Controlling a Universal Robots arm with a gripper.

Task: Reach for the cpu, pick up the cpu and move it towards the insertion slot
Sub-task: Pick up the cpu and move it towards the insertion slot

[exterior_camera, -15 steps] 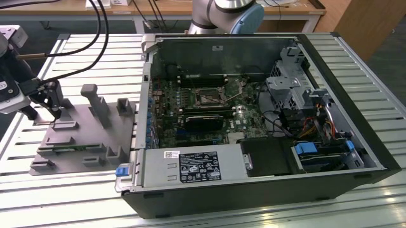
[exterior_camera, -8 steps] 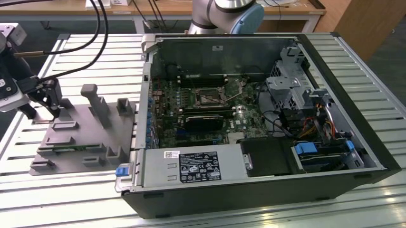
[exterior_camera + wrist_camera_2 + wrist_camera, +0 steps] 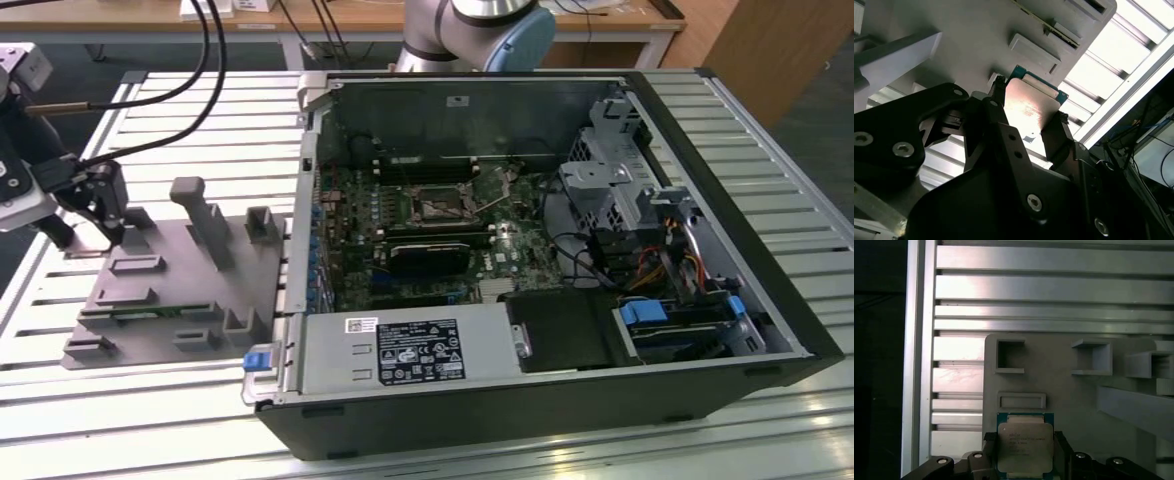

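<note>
I have the pincer [image 3: 91, 238] at the exterior view's left, above the gray tray [image 3: 167, 300] on the slatted desk [image 3: 174, 110]. In the second wrist view its fingers [image 3: 1058, 137] clamp the cpu [image 3: 1029, 107] by two opposite edges. The insertion slot [image 3: 437, 203] lies well apart, inside the open computer case [image 3: 747, 260].

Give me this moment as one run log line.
end effector: shut on cpu | cpu: at gray tray | insertion slot: in computer case, far from cpu
</note>
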